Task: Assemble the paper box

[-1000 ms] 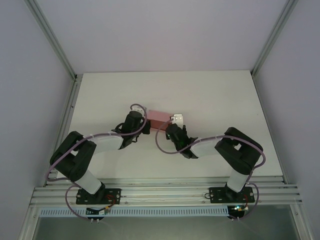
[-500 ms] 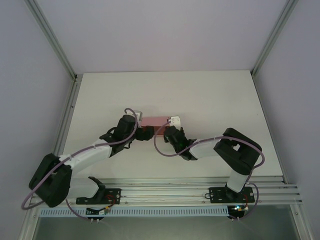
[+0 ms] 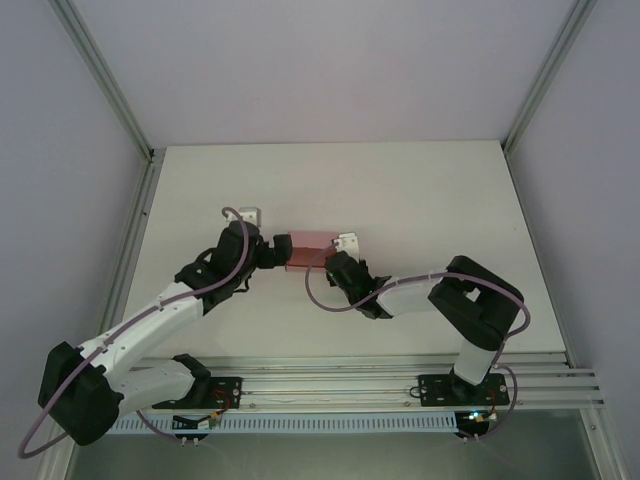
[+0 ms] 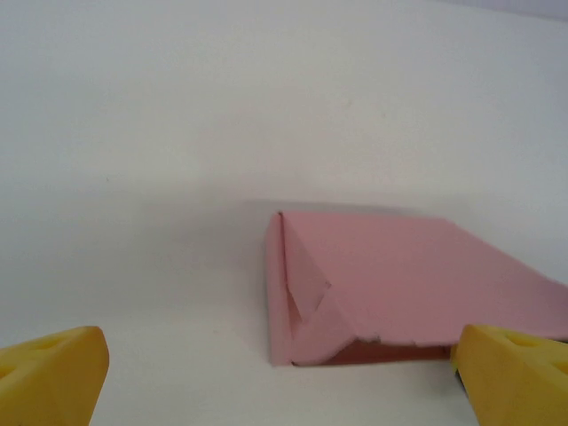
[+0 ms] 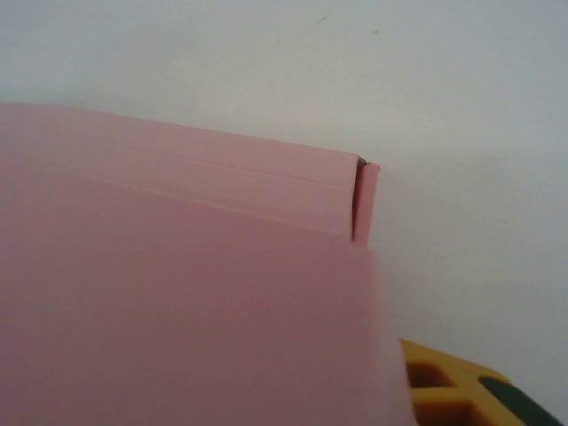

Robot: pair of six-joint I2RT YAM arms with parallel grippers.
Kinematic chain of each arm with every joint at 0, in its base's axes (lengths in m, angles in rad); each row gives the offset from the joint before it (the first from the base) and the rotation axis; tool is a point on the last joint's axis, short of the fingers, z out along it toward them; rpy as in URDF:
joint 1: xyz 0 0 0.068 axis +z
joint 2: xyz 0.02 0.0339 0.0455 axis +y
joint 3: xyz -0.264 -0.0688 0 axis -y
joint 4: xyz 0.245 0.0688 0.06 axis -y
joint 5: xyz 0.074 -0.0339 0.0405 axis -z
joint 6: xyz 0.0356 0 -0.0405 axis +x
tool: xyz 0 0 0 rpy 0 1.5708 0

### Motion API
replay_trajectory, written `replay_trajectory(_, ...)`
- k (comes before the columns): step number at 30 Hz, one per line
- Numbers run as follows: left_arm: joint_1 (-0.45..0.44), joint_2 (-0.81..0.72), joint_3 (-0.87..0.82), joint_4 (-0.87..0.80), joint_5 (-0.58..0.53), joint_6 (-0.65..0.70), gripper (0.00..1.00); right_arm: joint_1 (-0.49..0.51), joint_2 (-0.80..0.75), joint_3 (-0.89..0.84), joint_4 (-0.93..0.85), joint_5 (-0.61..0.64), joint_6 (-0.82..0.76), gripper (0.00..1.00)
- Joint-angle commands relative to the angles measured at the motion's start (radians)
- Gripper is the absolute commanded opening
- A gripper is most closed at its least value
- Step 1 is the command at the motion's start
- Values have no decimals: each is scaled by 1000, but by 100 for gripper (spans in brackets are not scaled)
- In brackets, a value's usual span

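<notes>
Top external view had both arm bases bolted to an aluminium rail (image 3: 330, 385) at the near edge of the worktop (image 3: 430, 190). From there the left arm was raised, stretched towards the centre, and the right arm folded back on itself to reach the same spot. At the end of the left arm, the left hand (image 3: 265, 232) stood with its fingers wide apart, just beside the left end of the paper box (image 3: 312, 250). Opposite it, the right hand (image 3: 343, 250) sat at the box's right end. I could not tell whether it clamped the card or merely lay against it. The pink box lay near the middle of the worktop, long side running left to right, between the two hands. Past it the pale worktop ran on to the back wall.

From the left wrist, two yellow fingertips (image 4: 49, 373) sat at the lower corners, well apart. Just beyond them the box lay low, with a folded triangular flap at its near left corner and a dark gap under its ragged near edge. From the right wrist, pink card was close against the lens, with one yellow fingertip (image 5: 444, 390) under its lower right edge.
</notes>
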Motion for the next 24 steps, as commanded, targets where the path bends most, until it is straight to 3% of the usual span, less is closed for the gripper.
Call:
replay_trajectory(1, 1, 35, 80, -25, -90, -26, 100, 6, -32, 17, -105, -7, -5, 45)
replay_trajectory(5, 27, 129, 161, -35, -111, -55, 100, 6, -94, 18, -121, -24, -56, 68)
replay_trajectory(11, 78, 345, 300, -3, 57, -39, 100, 6, -189, 8, -151, -58, -107, 100)
replay_trajectory(16, 106, 482, 417, -46, 84, 29, 100, 6, -285, -30, -168, -82, -115, 100)
replay_trajectory(21, 127, 550, 442, -43, 141, 86, 100, 4, -433, -78, -144, -266, -245, 100)
replay_trajectory(24, 130, 595, 446, -49, 186, 142, 100, -8, -487, -75, -115, -265, -263, 100)
